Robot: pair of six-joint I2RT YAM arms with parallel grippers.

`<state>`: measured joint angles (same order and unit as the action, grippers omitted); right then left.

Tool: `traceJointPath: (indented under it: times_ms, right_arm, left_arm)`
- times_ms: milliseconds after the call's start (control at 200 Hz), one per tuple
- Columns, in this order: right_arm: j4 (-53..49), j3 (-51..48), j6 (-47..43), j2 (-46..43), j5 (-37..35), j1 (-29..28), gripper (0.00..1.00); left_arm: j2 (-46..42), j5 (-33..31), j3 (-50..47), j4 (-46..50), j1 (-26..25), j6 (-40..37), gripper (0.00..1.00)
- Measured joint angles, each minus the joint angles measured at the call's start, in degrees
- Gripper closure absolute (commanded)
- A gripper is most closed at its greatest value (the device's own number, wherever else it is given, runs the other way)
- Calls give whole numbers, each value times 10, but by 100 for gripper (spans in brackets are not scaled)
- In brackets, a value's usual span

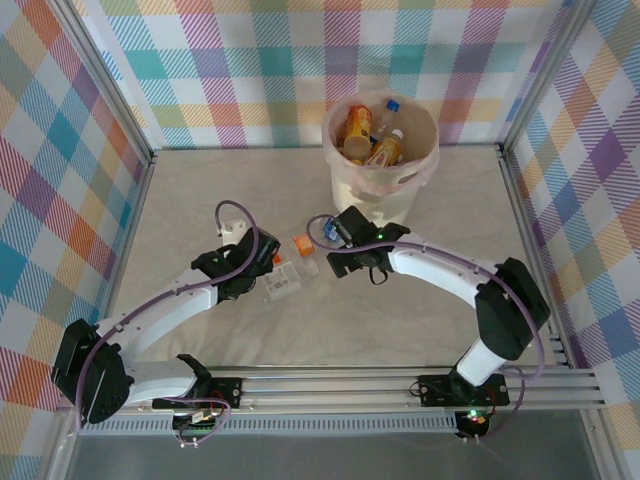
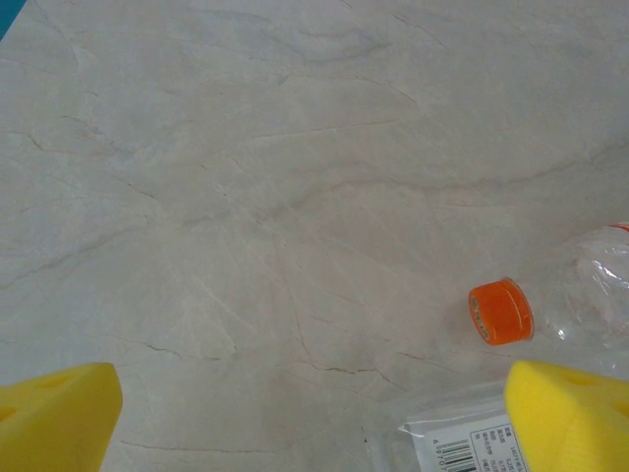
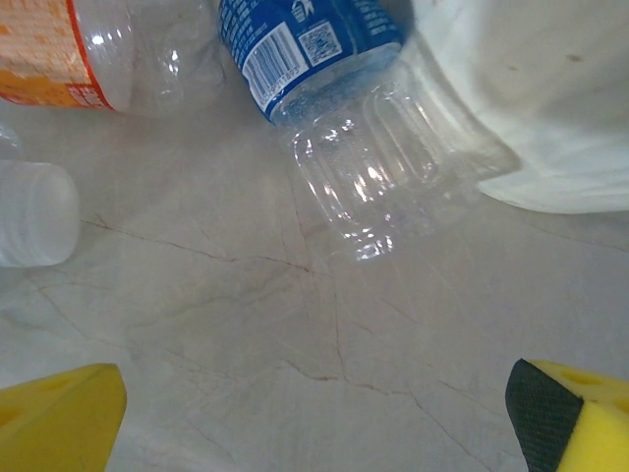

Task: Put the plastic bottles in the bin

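Note:
The cream bin (image 1: 385, 190) stands at the back of the table with several plastic bottles (image 1: 371, 138) inside it. Three more lie on the table in front of it: an orange-labelled one (image 1: 303, 243), a clear one (image 1: 283, 280) and a blue-labelled one (image 1: 328, 232). My left gripper (image 1: 262, 268) is open just left of the clear bottle; its wrist view has an orange cap (image 2: 501, 311) and a white-labelled bottle (image 2: 462, 441) beside the right fingertip (image 2: 575, 418). My right gripper (image 1: 338, 245) is open and empty, with the blue-labelled bottle (image 3: 339, 88) lying ahead against the bin wall (image 3: 531, 88).
In the right wrist view an orange-labelled bottle (image 3: 59, 49) and a white-capped bottle end (image 3: 34, 211) lie at the left. Metal frame posts and plaid walls enclose the marble-patterned table (image 1: 450, 200). Bare table lies left of the left arm and right of the bin.

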<state>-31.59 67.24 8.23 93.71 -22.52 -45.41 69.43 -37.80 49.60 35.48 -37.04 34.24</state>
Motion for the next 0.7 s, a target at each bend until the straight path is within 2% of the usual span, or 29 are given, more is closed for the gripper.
traceJointPath:
  times_ms: [250, 705]
  right_arm:
    - [22, 28, -39, 75, -19, 0, 0]
    - [61, 94, -111, 154, -57, 0, 0]
  left_arm:
    - [-24, 0, -3, 4, 12, 9, 0]
    - [-49, 2, -16, 4, 24, 10, 0]
